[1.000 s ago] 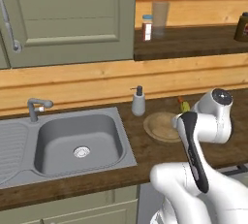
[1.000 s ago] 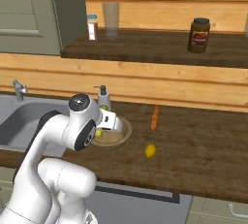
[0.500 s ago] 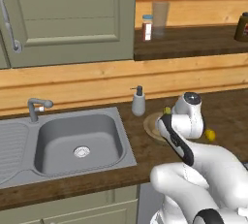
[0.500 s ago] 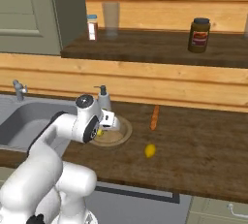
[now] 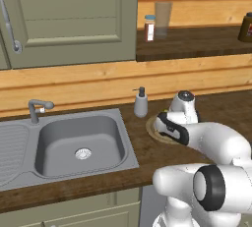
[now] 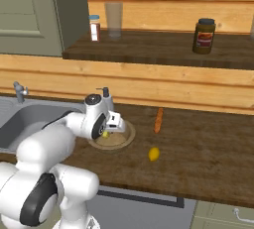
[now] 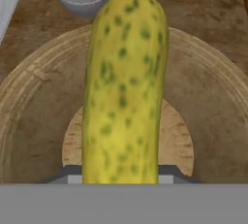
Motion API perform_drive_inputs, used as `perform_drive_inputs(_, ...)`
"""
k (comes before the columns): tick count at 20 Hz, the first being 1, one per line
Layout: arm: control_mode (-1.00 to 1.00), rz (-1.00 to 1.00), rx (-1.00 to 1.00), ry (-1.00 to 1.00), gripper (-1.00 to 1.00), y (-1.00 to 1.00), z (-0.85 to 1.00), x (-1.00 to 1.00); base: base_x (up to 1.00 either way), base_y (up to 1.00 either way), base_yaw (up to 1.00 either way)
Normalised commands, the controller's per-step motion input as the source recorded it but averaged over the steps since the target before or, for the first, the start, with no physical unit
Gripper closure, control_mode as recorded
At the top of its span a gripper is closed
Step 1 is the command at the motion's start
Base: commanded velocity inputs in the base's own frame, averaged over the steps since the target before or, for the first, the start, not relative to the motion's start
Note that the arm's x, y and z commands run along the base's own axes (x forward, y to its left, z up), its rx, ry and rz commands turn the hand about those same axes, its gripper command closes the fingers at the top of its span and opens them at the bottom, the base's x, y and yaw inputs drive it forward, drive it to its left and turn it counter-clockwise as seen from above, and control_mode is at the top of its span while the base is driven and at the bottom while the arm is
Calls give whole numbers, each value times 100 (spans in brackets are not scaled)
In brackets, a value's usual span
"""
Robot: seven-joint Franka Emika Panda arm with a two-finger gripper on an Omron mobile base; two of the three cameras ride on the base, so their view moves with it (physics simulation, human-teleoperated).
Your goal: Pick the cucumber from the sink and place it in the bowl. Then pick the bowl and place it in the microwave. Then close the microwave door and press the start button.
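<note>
Three views, taken in order. Left base view: sink (image 5: 74,145) with its grey basin bare of any vegetable; soap dispenser (image 5: 141,102) standing on the worktop (image 5: 147,159) just right of the basin; bowl (image 5: 158,131) beyond it, mostly covered by the white arm, whose hand hangs low over the bowl's middle. Right base view: gripper (image 6: 107,133) poised directly above the bowl, with the cucumber (image 6: 105,134) showing as a small yellow-green spot at its fingers; lemon (image 6: 154,154) and carrot (image 6: 158,120) lying on the worktop to the right, well apart from the bowl; jar (image 6: 204,35), glass (image 6: 113,20) and small shaker (image 6: 94,28) on the shelf (image 6: 149,49) above. Hand view: cucumber seen lengthwise, rising from between the fingers over the bowl's round floor, its far tip reaching toward the rim nearest the dispenser; fingers pinching the cucumber at its near end, their tips largely hidden behind it. Step in hand, by judgement: first placement, cucumber carried over the bowl but not yet released; whether it touches the wood cannot be told. Next move calls for spreading the fingers to drop it inside, lifting clear, then regrasping the bowl by its rim for the microwave.
</note>
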Motion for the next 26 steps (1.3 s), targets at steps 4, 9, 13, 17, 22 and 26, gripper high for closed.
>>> perform_drive_inputs(4, -100, 1, 0, 0, 100, -2, -52, 18, 0, 0, 0)
perform_drive_inputs(9, -100, 2, 0, 0, 100, -8, -38, 11, 0, 0, 0)
perform_drive_inputs(13, -100, 2, 0, 0, 100, -1, -36, 10, 0, 0, 0)
perform_drive_inputs(17, -100, 0, 0, 0, -100, 0, -22, 0, 0, 0, 0)
perform_drive_inputs(22, -100, 0, 0, -3, -100, 0, 2, -34, 0, 0, 0)
perform_drive_inputs(26, -100, 0, 0, -14, -100, 0, 34, -28, 0, 0, 0)
